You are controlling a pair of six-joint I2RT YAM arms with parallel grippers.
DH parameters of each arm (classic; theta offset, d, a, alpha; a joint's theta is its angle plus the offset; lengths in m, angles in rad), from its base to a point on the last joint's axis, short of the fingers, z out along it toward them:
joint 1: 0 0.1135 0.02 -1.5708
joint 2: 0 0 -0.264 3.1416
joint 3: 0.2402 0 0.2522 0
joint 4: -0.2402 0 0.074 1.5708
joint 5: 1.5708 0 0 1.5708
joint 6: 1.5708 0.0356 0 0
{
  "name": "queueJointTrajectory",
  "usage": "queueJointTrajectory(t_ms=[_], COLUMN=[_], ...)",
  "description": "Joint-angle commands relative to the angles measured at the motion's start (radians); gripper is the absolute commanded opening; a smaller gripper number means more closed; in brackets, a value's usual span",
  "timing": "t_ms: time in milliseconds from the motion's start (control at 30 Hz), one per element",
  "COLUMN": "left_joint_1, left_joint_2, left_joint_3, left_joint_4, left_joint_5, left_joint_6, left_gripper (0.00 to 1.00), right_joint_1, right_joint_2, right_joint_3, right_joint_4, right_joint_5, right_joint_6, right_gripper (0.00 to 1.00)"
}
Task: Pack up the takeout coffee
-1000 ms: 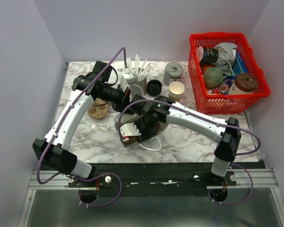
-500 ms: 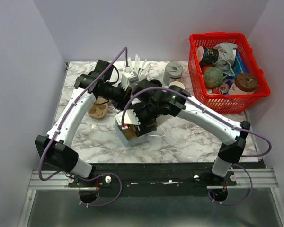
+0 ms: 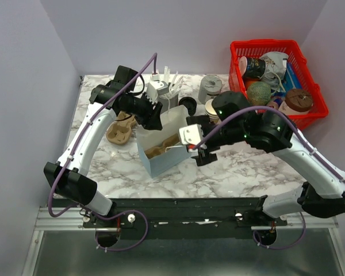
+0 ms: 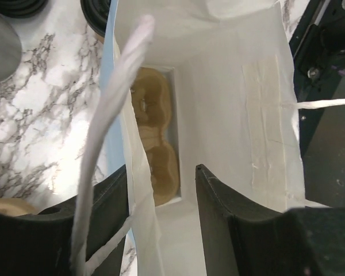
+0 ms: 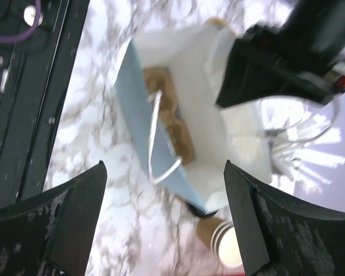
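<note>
The takeout coffee (image 3: 187,104) stands near the table's (image 3: 236,168) back edge, half hidden behind the right gripper. The left gripper (image 4: 161,169) straddles the bag's rim, its jaws apart. The right gripper (image 5: 164,167) gapes empty above.

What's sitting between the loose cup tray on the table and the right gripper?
The open paper bag, another tray inside it, stands between the loose cup tray and the right gripper, as the top view shows.
</note>
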Motion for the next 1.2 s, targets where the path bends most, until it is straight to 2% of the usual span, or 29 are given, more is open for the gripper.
queueJointTrajectory(t_ms=[0,233,600,733,933,1033,1167], left_joint_1=[-0.004,-0.007,-0.009,-0.011,-0.009,-0.011,-0.015], left_joint_2=[0.012,0.003,0.0,-0.005,-0.005,-0.003,-0.003], left_joint_3=[0.01,-0.017,0.0,0.001,0.006,0.007,0.023], left_joint_4=[0.008,0.042,0.003,0.002,-0.004,-0.006,-0.012], left_joint_5=[-0.065,-0.089,-0.108,-0.101,-0.089,-0.079,-0.076], left_joint_6=[0.044,0.041,0.07,0.072,0.082,0.092,0.086], left_gripper=[0.55,0.53,0.5,0.5,0.5,0.5,0.48], right_joint_1=[-0.001,-0.006,-0.059,-0.065,-0.084,-0.113,-0.134], right_joint_2=[-0.047,-0.015,-0.053,-0.066,-0.017,0.017,0.051], right_joint_3=[-0.187,-0.303,-0.256,-0.303,-0.356,-0.354,-0.343], right_joint_4=[0.042,0.183,0.151,0.159,0.225,0.245,0.246], right_joint_5=[0.014,0.095,0.046,0.047,0.031,0.009,-0.014], right_joint_6=[-0.041,-0.044,-0.108,-0.182,-0.208,-0.217,-0.223], right_gripper=[0.92,0.92,0.87,0.88,0.88,0.86,0.78])
